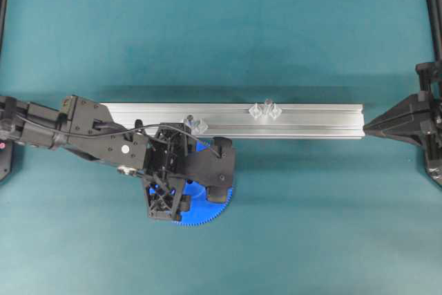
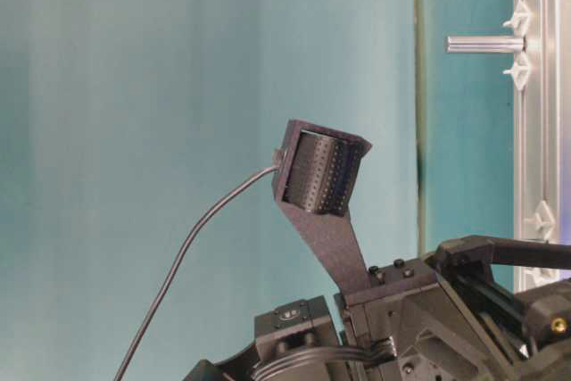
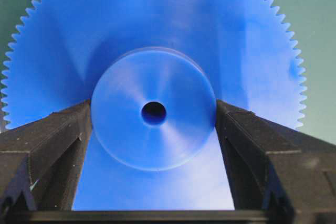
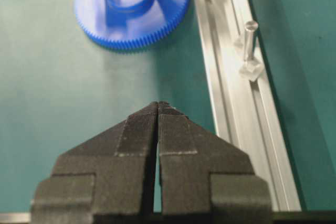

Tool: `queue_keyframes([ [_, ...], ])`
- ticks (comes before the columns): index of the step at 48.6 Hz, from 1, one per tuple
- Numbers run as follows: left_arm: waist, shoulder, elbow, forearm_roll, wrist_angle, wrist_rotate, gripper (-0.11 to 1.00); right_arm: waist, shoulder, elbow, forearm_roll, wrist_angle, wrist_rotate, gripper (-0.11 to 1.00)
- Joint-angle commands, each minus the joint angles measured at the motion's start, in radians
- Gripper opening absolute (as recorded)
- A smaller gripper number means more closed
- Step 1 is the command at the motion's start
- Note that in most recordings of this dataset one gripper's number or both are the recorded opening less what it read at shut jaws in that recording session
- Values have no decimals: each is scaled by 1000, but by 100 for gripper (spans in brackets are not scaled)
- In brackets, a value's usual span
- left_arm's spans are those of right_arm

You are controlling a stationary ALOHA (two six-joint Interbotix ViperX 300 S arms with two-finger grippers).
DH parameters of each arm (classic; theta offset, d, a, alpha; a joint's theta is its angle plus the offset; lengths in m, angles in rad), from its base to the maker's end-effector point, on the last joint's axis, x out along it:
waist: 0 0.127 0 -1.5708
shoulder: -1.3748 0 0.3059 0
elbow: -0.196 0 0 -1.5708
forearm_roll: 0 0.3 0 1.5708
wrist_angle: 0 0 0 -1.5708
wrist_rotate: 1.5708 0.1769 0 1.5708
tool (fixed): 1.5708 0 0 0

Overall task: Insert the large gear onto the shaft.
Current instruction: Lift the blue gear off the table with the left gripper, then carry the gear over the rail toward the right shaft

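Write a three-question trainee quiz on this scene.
1. True or false: the gear already sits on a shaft.
2. The left gripper has its fingers on either side of the gear's: A) rim, B) hub, C) teeth.
3. Is the right gripper open or shut?

Key: 1 false, the gear lies flat on the table; 2 B; 3 shut.
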Motion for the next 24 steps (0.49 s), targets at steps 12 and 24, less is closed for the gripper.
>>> queue_keyframes([
  [12, 3, -55, -12, 2, -9, 9, 78, 3, 5, -9, -3, -9, 9, 1],
  [24, 2, -92, -55, 3, -11, 31, 78, 3, 5, 0, -3, -38, 11, 1],
])
